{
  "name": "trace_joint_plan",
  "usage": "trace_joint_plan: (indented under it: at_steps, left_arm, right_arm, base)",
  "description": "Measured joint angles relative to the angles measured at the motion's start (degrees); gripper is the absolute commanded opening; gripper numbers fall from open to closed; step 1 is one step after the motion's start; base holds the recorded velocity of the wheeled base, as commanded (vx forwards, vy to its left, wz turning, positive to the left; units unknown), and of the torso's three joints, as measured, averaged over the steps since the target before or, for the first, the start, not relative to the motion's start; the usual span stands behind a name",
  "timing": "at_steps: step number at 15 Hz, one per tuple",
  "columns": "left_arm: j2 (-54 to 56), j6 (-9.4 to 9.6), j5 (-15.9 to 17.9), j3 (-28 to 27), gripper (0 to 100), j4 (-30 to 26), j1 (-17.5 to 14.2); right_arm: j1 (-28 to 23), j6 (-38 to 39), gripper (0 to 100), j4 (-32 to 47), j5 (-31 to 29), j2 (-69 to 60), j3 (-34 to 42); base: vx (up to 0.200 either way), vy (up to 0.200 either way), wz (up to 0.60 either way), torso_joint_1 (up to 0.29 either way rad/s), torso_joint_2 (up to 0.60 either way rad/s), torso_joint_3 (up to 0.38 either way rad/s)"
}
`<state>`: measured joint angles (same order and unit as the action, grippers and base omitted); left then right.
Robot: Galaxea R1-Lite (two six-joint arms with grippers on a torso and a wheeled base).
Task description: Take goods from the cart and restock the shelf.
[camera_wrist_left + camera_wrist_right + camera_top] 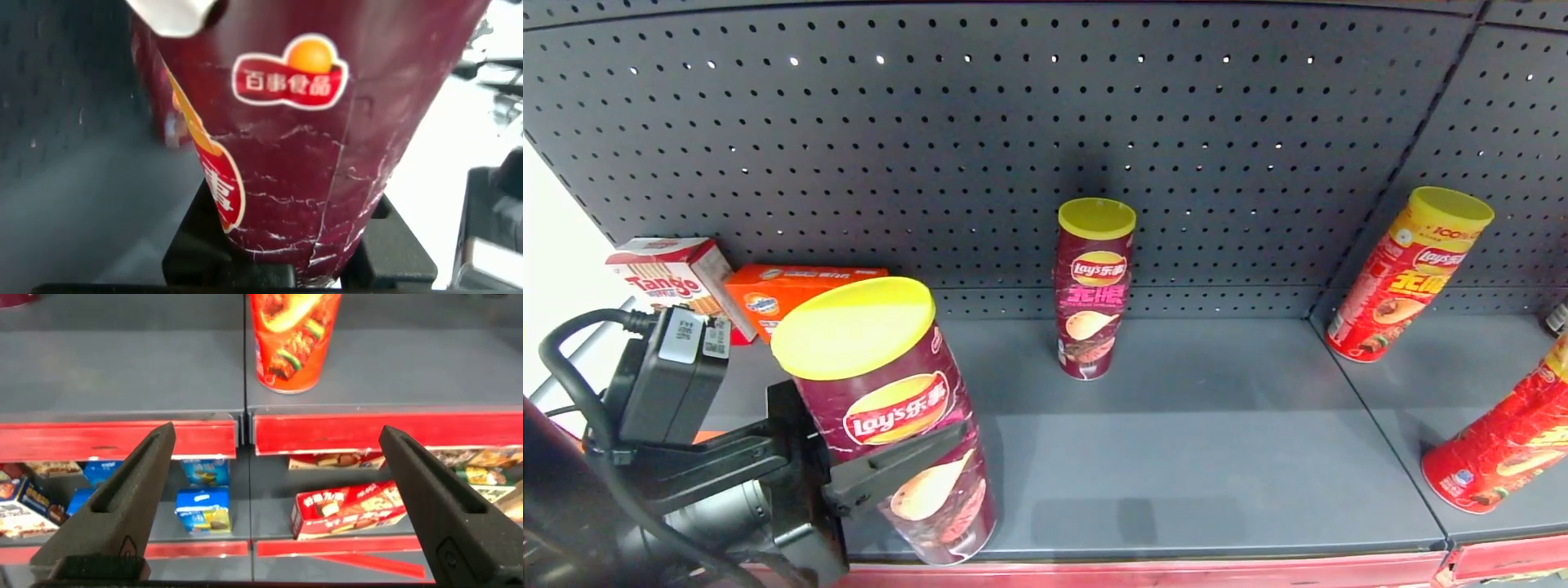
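A maroon chip can with a yellow lid [894, 425] is held up over the shelf's front left, and my left gripper [849, 465] is shut on its middle. The left wrist view has the same maroon chip can [327, 139] close up between the jaws. A second maroon can [1092, 287] stands upright mid-shelf near the pegboard. My right gripper [278, 498] is open, held in front of the shelf's red front edge [384, 431], below a red can [292, 339].
A red can [1409, 273] stands by the right divider and another red can [1503, 445] stands at the far right. A wafer box [674, 278] and an orange box [796, 294] sit at the back left. Lower shelves hold boxed goods [347, 508].
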<state>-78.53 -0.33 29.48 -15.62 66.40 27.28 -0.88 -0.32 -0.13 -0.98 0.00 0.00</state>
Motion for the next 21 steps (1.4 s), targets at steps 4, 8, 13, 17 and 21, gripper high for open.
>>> trace_joint_plan:
  at_steps: [4, 8, 13, 17, 21]
  left_arm:
    - [2.4, -1.94, -0.4, 3.2, 0, 0.2, -1.5]
    - [4.3, -2.54, -0.3, 4.8, 0, 0.1, -1.6]
    - [3.5, -2.46, -0.2, 3.1, 0, 0.3, -1.5]
    - [3.5, -2.54, -0.2, 3.3, 0, 0.3, -1.6]
    - [3.5, -2.57, -0.3, 3.3, 0, 0.3, -1.8]
  right_arm:
    - [0.0, -0.1, 100, 0.1, 0.1, 0.0, 0.0]
    - [0.2, 0.7, 100, -0.1, 1.3, 0.2, -1.6]
    - [6.9, 0.7, 100, 1.5, 4.0, 13.2, -18.2]
    - [14.6, -2.9, 100, 5.8, 10.0, 24.0, -27.8]
    - [22.8, -3.0, 100, 2.5, 12.5, 32.6, -29.1]
  base:
    - [0.000, 0.000, 0.00, 0.000, 0.00, 0.000]
    - [0.000, 0.000, 0.00, 0.000, 0.00, 0.000]
    - [0.000, 0.000, 0.00, 0.000, 0.00, 0.000]
    - [0.000, 0.000, 0.00, 0.000, 0.00, 0.000]
    - [0.000, 0.000, 0.00, 0.000, 0.00, 0.000]
